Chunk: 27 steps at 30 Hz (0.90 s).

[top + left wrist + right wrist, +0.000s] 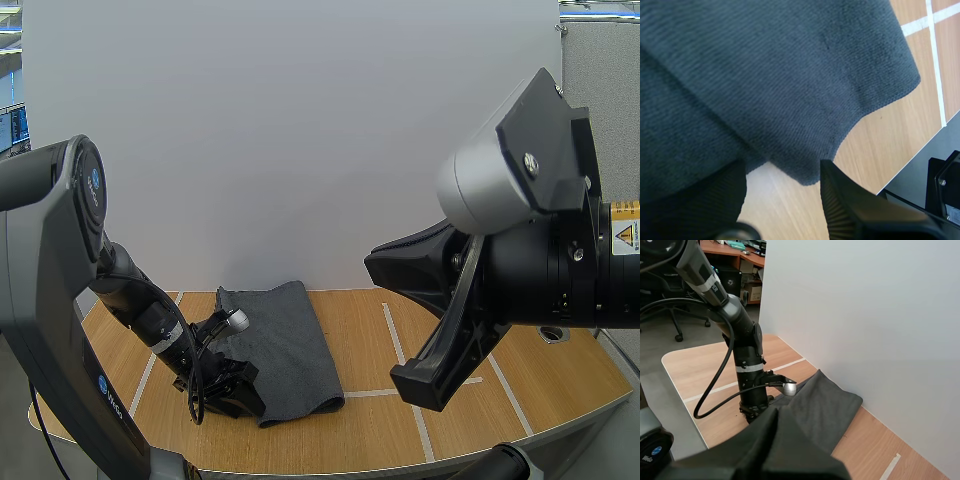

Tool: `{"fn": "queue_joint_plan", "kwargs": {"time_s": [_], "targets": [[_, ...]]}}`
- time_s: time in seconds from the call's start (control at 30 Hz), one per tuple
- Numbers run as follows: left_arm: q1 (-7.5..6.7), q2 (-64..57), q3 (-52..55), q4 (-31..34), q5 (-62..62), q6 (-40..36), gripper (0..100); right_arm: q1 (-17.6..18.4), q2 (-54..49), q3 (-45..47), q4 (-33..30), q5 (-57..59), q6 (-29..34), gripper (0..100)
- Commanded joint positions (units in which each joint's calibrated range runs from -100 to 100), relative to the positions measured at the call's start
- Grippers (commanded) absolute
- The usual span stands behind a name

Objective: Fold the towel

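A dark grey towel (290, 340) lies folded in a long strip on the wooden table, running from the back wall toward the front edge. My left gripper (235, 390) is down at the towel's near left corner. In the left wrist view its fingers (850, 210) stand apart, open, with the towel's (770, 85) rounded edge lying between them and over the other finger. My right gripper (777, 420) hangs high above the table with its fingers together as one dark wedge, well clear of the towel (825, 405).
The wooden table (440, 420) carries white tape lines (395, 345), with bare wood to the right of the towel. A white wall stands close behind. The table's front edge (910, 160) lies just beyond the towel's near end. My right arm (520, 250) looms over the right side.
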Motion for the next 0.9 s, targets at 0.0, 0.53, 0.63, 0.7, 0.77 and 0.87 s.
{"fn": "queue_joint_plan", "kwargs": {"time_s": [0.0, 0.53, 0.63, 0.7, 0.77, 0.87], "targets": [[-3.64, 0.05, -0.61, -0.67, -2.46, -0.36, 73, 0.13, -0.35, 0.21, -0.43, 0.0, -0.1, 0], [-4.78, 0.05, -1.99, 0.23, -3.41, -2.78, 63, 0.13, -0.35, 0.21, -0.32, 0.0, -0.1, 0], [-4.78, 0.05, -1.99, 0.1, -3.41, -2.78, 35, 0.13, -0.35, 0.21, -0.32, 0.0, -0.1, 0], [-4.78, 0.05, -1.99, -0.01, -3.41, -2.78, 13, 0.13, -0.35, 0.21, -0.32, 0.0, -0.1, 0], [-4.78, 0.05, -1.99, -0.01, -3.41, -2.78, 0, 0.13, -0.35, 0.21, -0.32, 0.0, -0.1, 0], [-4.78, 0.05, -1.99, -0.01, -3.0, -2.78, 0, 0.13, -0.35, 0.21, -0.32, 0.0, -0.1, 0]]}}
